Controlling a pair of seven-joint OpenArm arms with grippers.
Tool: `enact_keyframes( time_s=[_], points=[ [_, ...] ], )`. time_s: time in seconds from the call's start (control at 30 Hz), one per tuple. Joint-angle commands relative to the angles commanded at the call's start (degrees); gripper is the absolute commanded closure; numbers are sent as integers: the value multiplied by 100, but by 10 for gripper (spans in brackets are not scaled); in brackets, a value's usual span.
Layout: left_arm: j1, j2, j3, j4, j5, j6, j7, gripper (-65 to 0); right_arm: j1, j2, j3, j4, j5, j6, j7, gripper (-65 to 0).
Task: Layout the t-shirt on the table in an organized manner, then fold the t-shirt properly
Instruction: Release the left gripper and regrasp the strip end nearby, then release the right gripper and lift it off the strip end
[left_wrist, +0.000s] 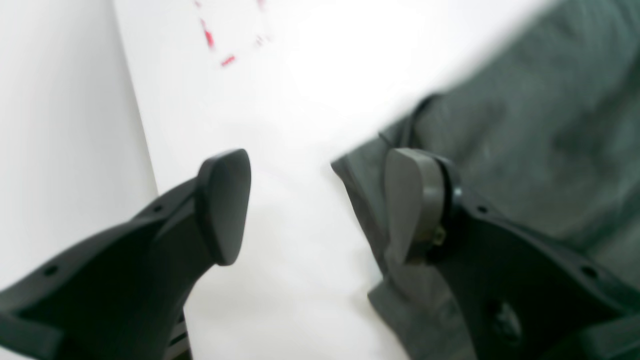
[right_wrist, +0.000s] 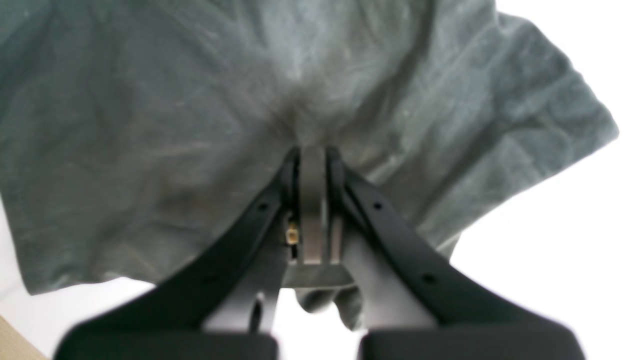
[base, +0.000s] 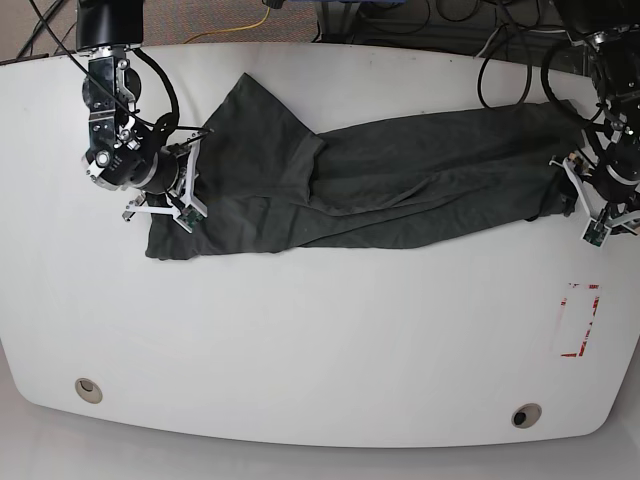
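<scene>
Clearly soft and limp, the t-shirt (base: 400, 190) lies stretched across the table (base: 320, 340). At 9 o'clock the right pincer (right_wrist: 314, 165) is clamped on bunched cloth; at 3 o'clock the left pincer (left_wrist: 320, 200) gapes at the hem, holding nothing yet.

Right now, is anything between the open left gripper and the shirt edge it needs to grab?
Nothing visible. The left gripper hangs open at the t-shirt edge, one finger over cloth, the other over bare table. The right gripper is shut on the t-shirt's other end.
</scene>
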Motion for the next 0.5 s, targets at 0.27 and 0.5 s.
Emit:
enact_keyframes(
  time_s=[0.27, 0.5],
  points=[
    [-62, 334, 9, -589, 264, 0, 141, -397, 9, -9, 18, 0, 0, 0, 0, -14],
    [18, 299, -9, -1574, 589, 0, 132, -397, 9, -9, 26, 18, 0, 0, 0, -14]
  ],
)
